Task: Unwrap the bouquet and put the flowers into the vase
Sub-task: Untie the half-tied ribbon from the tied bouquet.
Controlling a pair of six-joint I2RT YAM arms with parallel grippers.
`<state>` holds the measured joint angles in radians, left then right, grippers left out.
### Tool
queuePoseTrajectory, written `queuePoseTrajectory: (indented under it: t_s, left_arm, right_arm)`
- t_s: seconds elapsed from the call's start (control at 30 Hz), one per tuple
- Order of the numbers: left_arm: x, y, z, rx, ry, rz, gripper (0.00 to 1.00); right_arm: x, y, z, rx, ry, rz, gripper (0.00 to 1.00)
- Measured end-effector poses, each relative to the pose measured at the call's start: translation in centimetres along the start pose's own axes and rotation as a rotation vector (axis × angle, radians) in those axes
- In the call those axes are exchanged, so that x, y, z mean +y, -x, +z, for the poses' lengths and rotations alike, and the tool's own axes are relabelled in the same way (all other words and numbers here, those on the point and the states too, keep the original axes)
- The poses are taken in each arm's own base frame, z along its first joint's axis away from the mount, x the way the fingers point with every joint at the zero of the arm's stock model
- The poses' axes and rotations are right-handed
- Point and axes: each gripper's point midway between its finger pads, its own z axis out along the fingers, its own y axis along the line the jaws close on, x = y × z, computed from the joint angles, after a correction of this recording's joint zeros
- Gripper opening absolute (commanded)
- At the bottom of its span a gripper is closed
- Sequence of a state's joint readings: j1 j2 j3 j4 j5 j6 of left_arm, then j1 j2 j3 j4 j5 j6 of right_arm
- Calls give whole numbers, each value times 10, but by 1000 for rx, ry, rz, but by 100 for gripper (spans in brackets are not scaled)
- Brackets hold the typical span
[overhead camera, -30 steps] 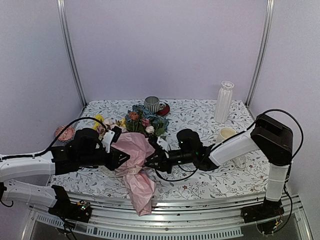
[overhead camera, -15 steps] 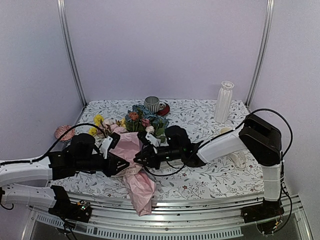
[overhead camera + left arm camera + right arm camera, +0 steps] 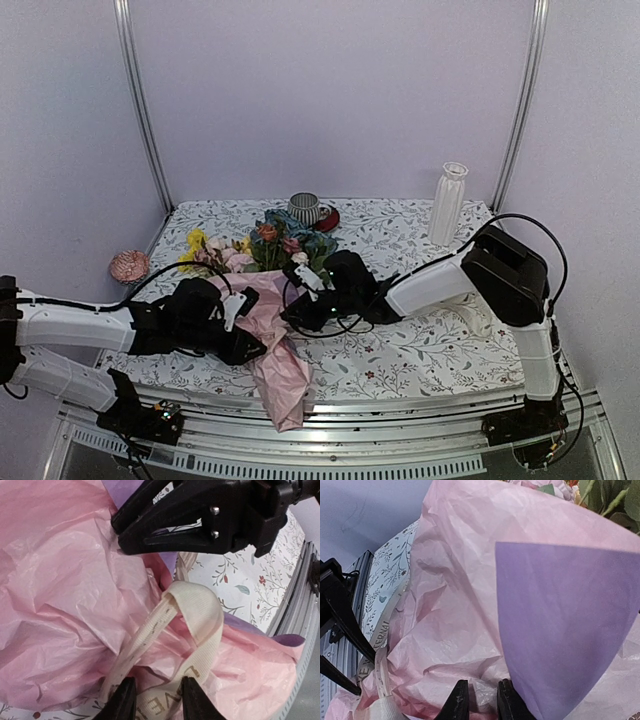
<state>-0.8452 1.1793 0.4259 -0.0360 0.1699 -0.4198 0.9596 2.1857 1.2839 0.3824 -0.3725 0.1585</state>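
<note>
One bouquet (image 3: 266,300), one vase (image 3: 448,203), one cup (image 3: 304,208)

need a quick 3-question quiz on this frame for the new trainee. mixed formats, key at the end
1. True or false: flowers already stand in the vase.
2. Multiple choice: in the left wrist view, what lies between the fingertips of the left gripper?
A. the ribbon
B. a bare flower stem
C. nothing at all
3. Fill in: in the right wrist view, crinkled ____ paper sits between the fingertips of the right gripper.

Key
1. False. Nothing sticks out of the vase, and the flowers lie wrapped in the paper.
2. A
3. pink
</note>
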Motion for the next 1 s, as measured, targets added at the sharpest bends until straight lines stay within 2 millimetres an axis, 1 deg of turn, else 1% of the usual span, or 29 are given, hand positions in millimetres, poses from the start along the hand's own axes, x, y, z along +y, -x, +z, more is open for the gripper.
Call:
queuePoseTrajectory:
  t_s: [0.13, 0.23, 0.33, 0.47, 0.57, 0.63, 0.73, 0.8, 0.9, 1.0]
  left_arm:
    - [0, -1, 1, 0, 21, -3, 44]
    - [-2, -2, 2, -1, 28, -4, 44]
    - [-3, -4, 2, 2, 37, -6, 42]
    - [1, -3, 1, 3, 86, -10, 42]
    - [1, 8, -9, -36, 109, -10, 44]
    - [-2, 18, -19, -81, 106, -7, 45]
    - [-8, 35, -34, -148, 96, 1, 47]
    - [-9, 41, -39, -173, 99, 7, 47]
    - [-6, 43, -41, -179, 122, 25, 43]
    - [0, 38, -38, -154, 154, 45, 36]
  right_arm:
    - [-1, -5, -1, 27, -5, -14, 25]
    - [4, -4, -5, 42, -4, -45, 27]
    - [17, 3, -12, 48, -4, -103, 28]
    - [39, 20, -17, 34, 12, -182, 29]
    - [50, 31, -22, 23, 11, -220, 29]
    - [55, 36, -26, 19, 10, -237, 29]
    - [56, 42, -31, 10, -2, -255, 30]
    - [56, 45, -35, 4, -9, -269, 31]
    - [56, 45, -37, 5, -14, -292, 31]
    - [53, 36, -36, 11, -16, -301, 32]
